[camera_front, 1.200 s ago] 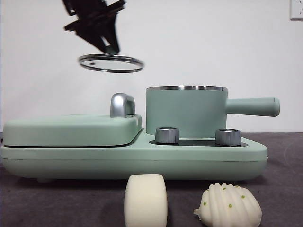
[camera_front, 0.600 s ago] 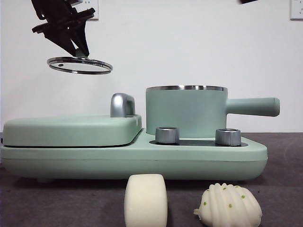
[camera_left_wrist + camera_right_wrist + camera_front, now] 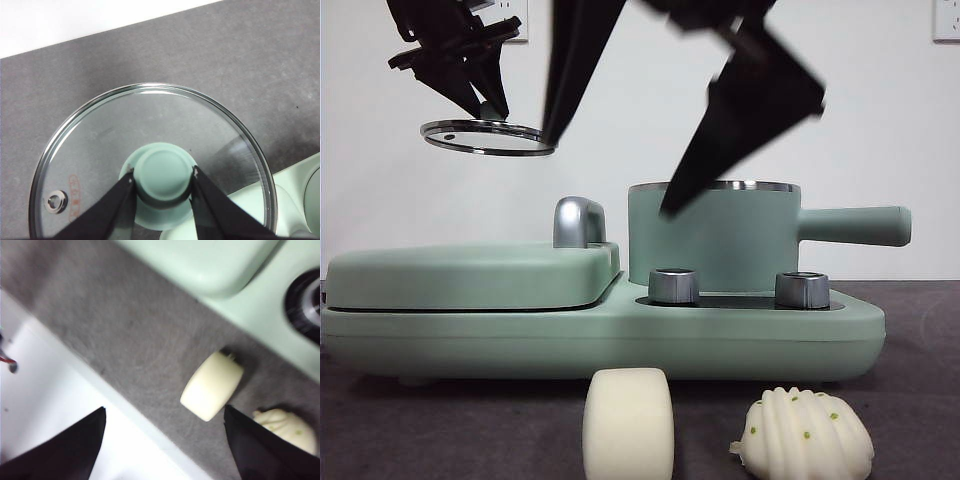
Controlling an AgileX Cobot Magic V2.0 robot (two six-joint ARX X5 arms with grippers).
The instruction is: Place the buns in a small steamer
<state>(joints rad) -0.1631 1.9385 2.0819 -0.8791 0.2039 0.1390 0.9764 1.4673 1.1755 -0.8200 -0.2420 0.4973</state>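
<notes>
My left claw [image 3: 162, 186] is pinched tight on the green knob [image 3: 162, 172] of the glass lid [image 3: 488, 137]. I hold the lid up in the air, off to the side, above the flat green griddle [image 3: 470, 275]. I think I hold it there so the pot stays open and the way in is free. The pot [image 3: 713, 235] is green with a shiny rim, and its long handle [image 3: 855, 225] sticks out to the side. It has no lid on it now. I cannot see down into it from here, so I cannot tell if anything is inside. It sits on the green cooker base [image 3: 600, 340], behind two silver dials [image 3: 673, 285]. My right claw [image 3: 650, 140] is spread wide and holds nothing. It hangs big and dark in front of the pot, up above the table. Both buns are on the grey table [image 3: 125, 340], in front of the cooker, not in the pot yet. The smooth cream bun [image 3: 628, 423] stands on its side. The white ridged bun [image 3: 805, 435] with little green dots lies just beside it, and they do not touch. From my right wrist I can see the cream bun [image 3: 211, 385] lying between my two spread fingers, so I guess that is the one I will grab first.
</notes>
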